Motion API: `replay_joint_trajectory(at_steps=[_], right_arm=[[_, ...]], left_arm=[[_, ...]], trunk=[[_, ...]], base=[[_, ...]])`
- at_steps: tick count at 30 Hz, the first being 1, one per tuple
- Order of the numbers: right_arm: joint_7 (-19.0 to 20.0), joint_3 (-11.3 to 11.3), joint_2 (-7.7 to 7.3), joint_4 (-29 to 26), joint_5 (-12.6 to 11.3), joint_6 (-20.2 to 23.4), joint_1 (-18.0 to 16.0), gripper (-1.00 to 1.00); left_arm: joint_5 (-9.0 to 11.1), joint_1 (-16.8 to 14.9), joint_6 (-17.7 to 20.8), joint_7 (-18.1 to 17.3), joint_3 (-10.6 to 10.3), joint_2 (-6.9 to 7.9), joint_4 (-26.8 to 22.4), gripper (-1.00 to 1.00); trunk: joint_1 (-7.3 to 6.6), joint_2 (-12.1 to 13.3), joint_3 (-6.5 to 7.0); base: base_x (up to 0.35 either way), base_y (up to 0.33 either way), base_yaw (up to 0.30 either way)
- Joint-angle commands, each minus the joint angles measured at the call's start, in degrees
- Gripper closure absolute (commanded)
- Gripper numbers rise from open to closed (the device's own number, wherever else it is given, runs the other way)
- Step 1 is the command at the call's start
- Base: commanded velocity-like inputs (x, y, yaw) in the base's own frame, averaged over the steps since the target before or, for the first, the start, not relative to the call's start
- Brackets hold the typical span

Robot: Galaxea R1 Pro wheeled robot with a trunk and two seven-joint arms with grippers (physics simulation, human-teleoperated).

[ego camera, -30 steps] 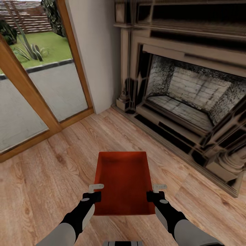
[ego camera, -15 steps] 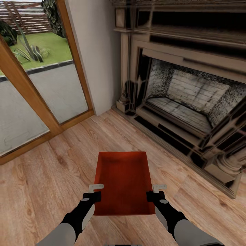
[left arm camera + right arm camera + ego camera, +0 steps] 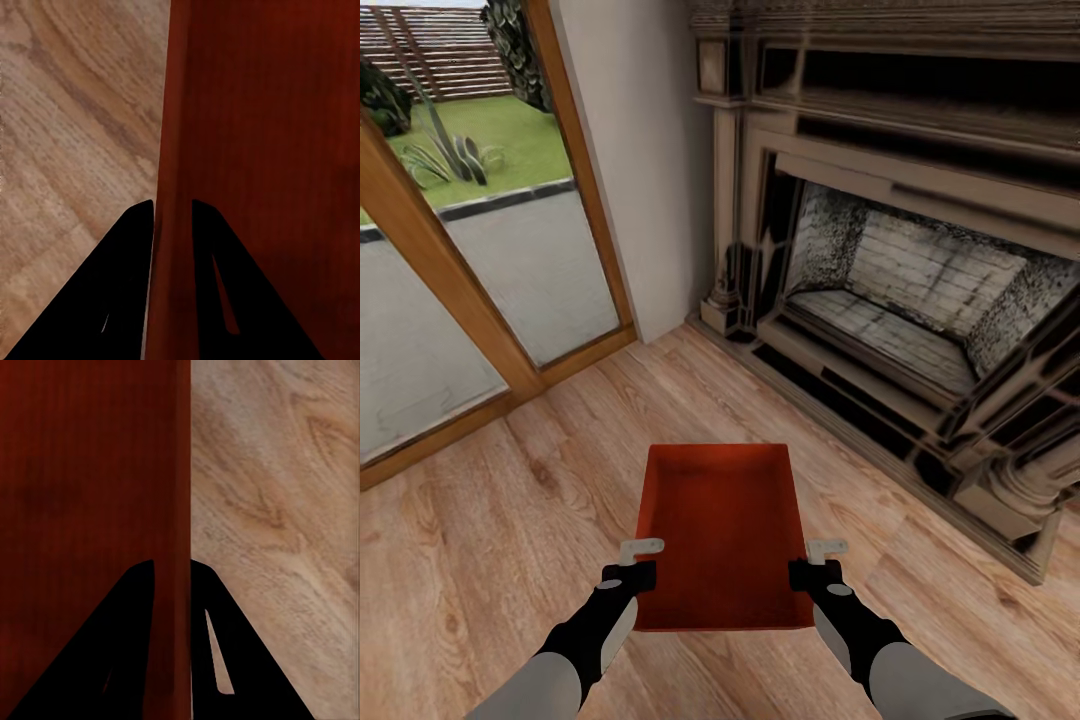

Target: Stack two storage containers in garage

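Orange-red storage container, lower centre of frame, carried level above the wood plank floor, fireplace at upper right. Left pincer and right pincer are each closed over a long side wall near the nearer end. The container is probably light, stiff and smooth-walled; symmetrical rim grips should limit tilt.

Two grey-and-black robot arms

Each forearm is light grey, turning black at the wrist; the left gripper and right gripper have black fingertips.
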Motion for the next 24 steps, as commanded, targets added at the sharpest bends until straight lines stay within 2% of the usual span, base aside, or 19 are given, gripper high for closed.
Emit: replay_joint_trajectory(at_steps=[1, 24], right_arm=[[-0.6, -0.1, -0.07, 0.1, -0.1, -0.1, 0.0, 1.0], [-0.6, -0.1, -0.06, 0.1, 0.1, -0.3, 0.0, 1.0]], left_arm=[[-0.7, 0.0, 0.4, 0.6, 0.3, 0.02, -0.2, 1.0], [-0.7, 0.0, 0.4, 0.6, 0.3, 0.02, -0.2, 1.0]], trunk=[[-0.23, 0.4, 0.15], [-5.28, 9.6, 4.28]], base=[[0.0, 0.0, 0.0], [0.0, 0.0, 0.0]])
